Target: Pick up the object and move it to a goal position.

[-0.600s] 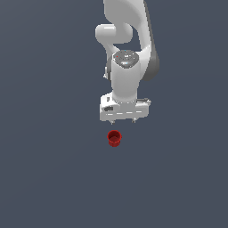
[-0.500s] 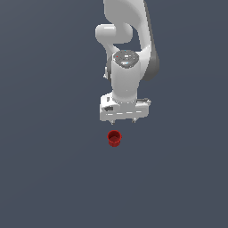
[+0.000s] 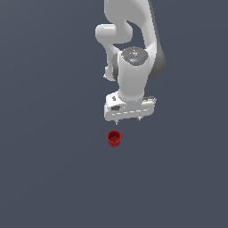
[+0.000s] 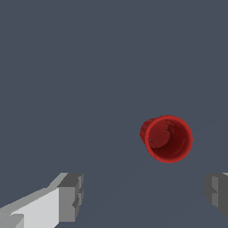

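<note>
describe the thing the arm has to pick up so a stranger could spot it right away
Find the white robot arm over the plain dark grey floor. Just below its open gripper, apart from the fingers, sits the red cup. It is small and hollow with a wider rim, the scene's only coloured thing.

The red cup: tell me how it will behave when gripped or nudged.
The red cup looks rigid, so it probably won't deform. Its round wall may slip or roll if nudged. The open gripper is apart from it; being small, it's likely light.

glossy white rounded arm (image 3: 131,67), grey-tipped claw (image 3: 128,120) fingers (image 4: 71,196)
</note>
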Controlling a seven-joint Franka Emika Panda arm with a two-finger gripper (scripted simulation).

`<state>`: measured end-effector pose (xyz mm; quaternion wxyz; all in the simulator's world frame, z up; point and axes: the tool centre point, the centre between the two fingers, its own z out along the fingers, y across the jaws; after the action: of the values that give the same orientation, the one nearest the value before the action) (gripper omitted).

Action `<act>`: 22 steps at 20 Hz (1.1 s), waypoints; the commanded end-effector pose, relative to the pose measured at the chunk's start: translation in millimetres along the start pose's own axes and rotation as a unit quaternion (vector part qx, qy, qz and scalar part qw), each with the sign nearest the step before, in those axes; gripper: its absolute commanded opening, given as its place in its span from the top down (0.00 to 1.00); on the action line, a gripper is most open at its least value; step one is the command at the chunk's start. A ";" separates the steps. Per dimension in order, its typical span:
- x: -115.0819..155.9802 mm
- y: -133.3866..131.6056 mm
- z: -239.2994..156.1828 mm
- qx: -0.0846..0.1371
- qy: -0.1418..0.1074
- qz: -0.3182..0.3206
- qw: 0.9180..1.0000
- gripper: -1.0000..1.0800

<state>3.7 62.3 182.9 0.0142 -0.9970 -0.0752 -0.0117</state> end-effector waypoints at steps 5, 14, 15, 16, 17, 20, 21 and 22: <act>0.7 3.5 4.1 0.000 -0.001 0.015 1.000 0.04; 4.2 18.8 24.9 -0.001 -0.004 0.093 0.996 0.04; 4.7 21.3 28.3 -0.002 -0.004 0.106 0.994 0.04; 5.1 24.0 32.0 -0.002 -0.005 0.119 0.993 0.04; 5.6 26.9 35.8 -0.003 -0.005 0.134 0.991 0.04; 6.8 36.4 48.3 -0.005 -0.007 0.179 0.984 0.04; 7.1 39.4 52.2 -0.006 -0.007 0.193 0.981 0.04; 7.3 42.2 55.8 -0.007 -0.007 0.207 0.978 0.04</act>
<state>17.2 27.6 132.1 0.0100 -0.9938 0.1104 -0.0025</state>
